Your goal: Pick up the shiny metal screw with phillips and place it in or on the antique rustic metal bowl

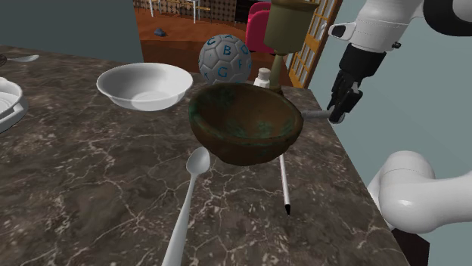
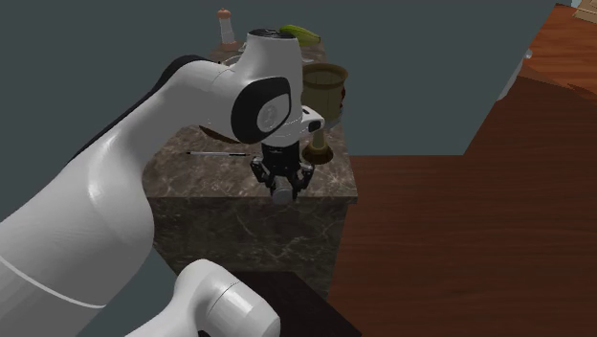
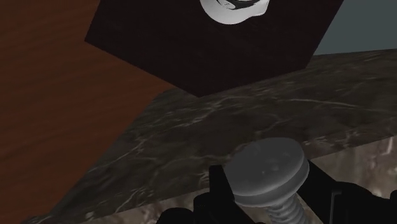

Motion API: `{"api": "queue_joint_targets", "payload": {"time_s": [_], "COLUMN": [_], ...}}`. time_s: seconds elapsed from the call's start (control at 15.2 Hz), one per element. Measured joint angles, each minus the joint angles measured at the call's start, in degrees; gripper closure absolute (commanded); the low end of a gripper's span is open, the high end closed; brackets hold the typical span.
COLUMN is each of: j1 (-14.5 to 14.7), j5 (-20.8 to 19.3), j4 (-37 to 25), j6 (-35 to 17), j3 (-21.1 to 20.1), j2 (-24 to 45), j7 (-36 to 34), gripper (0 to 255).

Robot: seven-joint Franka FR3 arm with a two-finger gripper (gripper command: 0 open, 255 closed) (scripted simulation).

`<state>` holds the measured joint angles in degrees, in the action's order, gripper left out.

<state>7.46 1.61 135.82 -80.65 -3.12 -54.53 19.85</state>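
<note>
Screw (image 3: 270, 167) dead ahead: grey metal, domed head, threaded shank, and my fingers (image 3: 219, 183) are open on either side of it, not yet clamped. I'd call it light and rigid, nothing to crush. It's also smooth and round, so it could swivel or slip, and the threads look like the better place to bite. In the shoulder view it pokes sideways out of the gripper (image 1: 338, 112), still lying on the counter's edge beyond the rusty, green-stained bowl (image 1: 246, 125), on the bowl's arm side. Whether it touches the bowl, I can't tell. The bowl sits on the marble counter (image 1: 83, 181), with a spoon (image 1: 190, 193) close beside it.
</note>
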Motion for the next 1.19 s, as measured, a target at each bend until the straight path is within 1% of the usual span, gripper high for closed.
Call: {"api": "queue_joint_targets", "payload": {"time_s": [1.19], "j1": [-0.3], "j5": [-0.4], "j4": [-18.7], "j6": [11.2], "j3": [0.3], "j2": [7.5], "j7": [0.0], "gripper": [255]}}
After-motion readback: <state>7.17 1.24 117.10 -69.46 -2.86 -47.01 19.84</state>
